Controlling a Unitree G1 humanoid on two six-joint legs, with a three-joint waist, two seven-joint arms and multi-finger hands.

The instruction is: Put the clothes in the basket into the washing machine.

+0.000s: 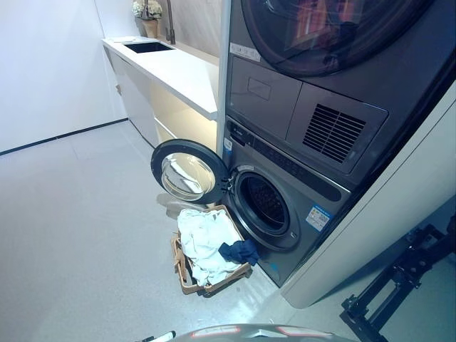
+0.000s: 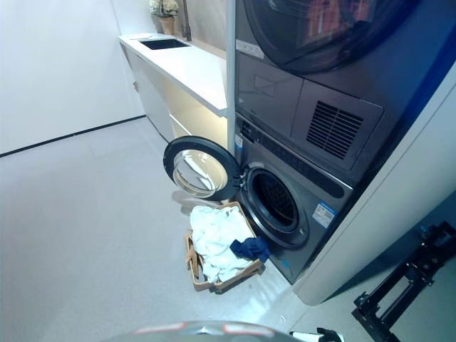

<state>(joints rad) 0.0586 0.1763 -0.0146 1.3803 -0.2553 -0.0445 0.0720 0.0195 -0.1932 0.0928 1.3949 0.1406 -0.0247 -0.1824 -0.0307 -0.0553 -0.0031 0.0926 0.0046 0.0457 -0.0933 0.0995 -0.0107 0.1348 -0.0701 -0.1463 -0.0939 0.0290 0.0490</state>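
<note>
A brown basket [image 1: 187, 283] stands on the floor right in front of the washing machine [image 1: 299, 206]. White clothes [image 1: 203, 239] are heaped in it, and a dark blue garment [image 1: 240, 251] hangs over its right rim. The machine's round door [image 1: 187, 171] is swung open to the left, and the dark drum opening [image 1: 266, 204] shows no laundery inside. Only a sliver of my left hand [image 1: 161, 335] shows at the bottom edge. A sliver of my right hand [image 2: 315, 334] shows at the bottom edge of the right eye view. Both are well short of the basket.
A dryer [image 1: 320, 43] is stacked above the washer. A white counter [image 1: 178, 71] with a sink [image 1: 148, 47] and a plant [image 1: 148, 13] runs along the back left. A black metal stand [image 1: 392, 292] lies at the lower right. Grey floor [image 1: 78, 228] spreads left.
</note>
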